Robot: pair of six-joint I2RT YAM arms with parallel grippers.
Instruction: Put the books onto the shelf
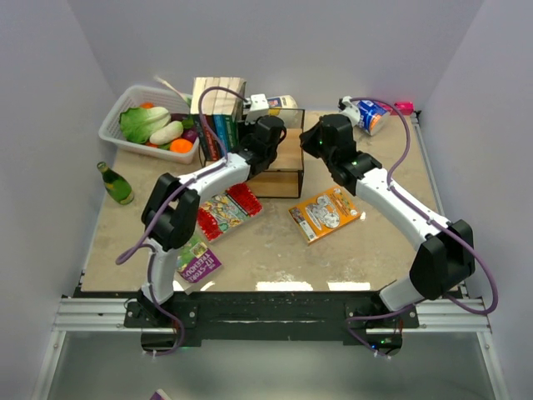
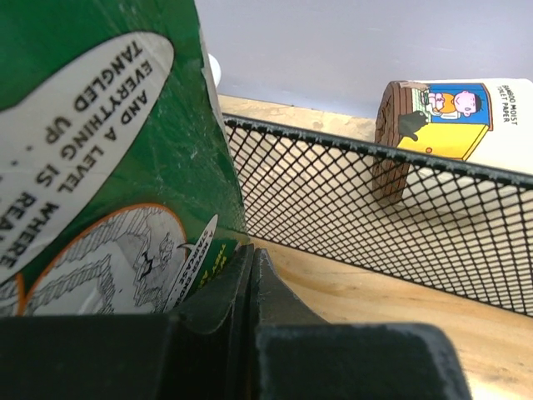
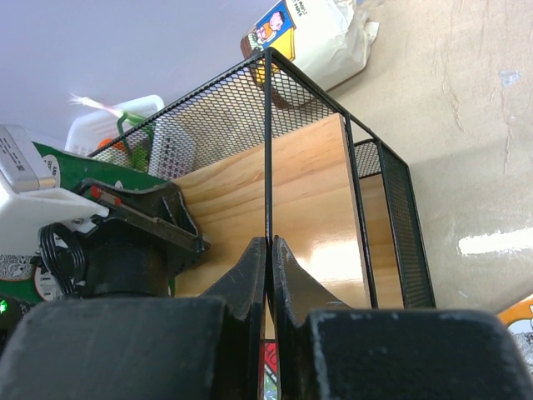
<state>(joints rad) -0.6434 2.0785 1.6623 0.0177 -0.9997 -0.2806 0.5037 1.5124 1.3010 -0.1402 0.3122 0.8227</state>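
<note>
Two arms: both at the shelf, mid table on the far side; we read this as one book going in.
Basket: white basket of veg at far left, not part of the job.
Bottle: green bottle upright near the left edge, well apart from the books.
Loose books, left: purple book flat near the left arm's base. Its greenish part lies partly under that arm. One red book lies flat just in front of the shelf.
Shelved: standing books in an upright row at the shelf's left end.
Left gripper: left gripper has its fingers together, pressing against the side of a green book. The book is upright over the wooden board, inside the mesh wall. We can't tell if it touches the row.
Right gripper: right gripper has its fingers together on the shelf's black top side rail. The rail runs straight into the jaws, so we judge it a clamp that braces the shelf.
Loose book, right: orange book flat on the table, near the shelf's right front corner, not touching.
Pack: white pack lying at the back right, not part of the task.
Done: roughly half shelved, we judge.
Left to do: back the left gripper away from the green book, then fetch the flat ones, about three visible.
</note>
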